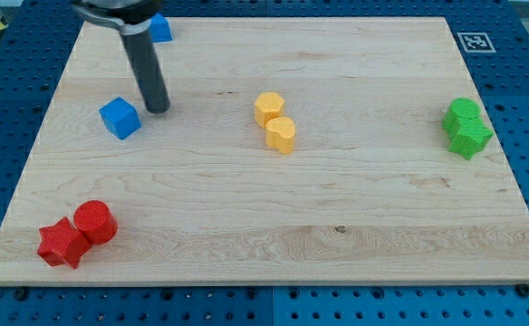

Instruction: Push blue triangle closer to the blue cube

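The blue cube (120,118) sits on the wooden board at the view's left, upper half. The blue triangle (161,28) lies near the board's top edge, partly hidden behind the arm. My tip (158,108) rests on the board just right of the blue cube, a small gap apart, and well below the blue triangle. The dark rod rises from it toward the view's top left.
Two yellow blocks (274,121) touch each other near the board's middle. Two green blocks (466,128) sit together at the right edge. A red star (62,243) and a red cylinder (95,222) sit together at the bottom left. A marker tag (475,42) is at the top right corner.
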Controlling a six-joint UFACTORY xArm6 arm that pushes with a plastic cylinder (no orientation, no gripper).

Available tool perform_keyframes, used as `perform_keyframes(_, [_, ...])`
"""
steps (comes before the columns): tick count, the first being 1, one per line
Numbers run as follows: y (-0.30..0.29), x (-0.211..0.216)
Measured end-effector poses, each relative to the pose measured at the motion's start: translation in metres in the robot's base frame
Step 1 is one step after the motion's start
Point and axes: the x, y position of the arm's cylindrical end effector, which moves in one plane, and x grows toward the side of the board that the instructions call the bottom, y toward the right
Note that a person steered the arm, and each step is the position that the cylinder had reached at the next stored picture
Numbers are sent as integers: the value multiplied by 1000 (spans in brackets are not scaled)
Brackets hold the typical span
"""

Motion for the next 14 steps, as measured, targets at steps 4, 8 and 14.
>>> perform_keyframes(4, [28,-69])
perform_keyframes(8, [9,-196])
perform_keyframes(14, [-50,-119])
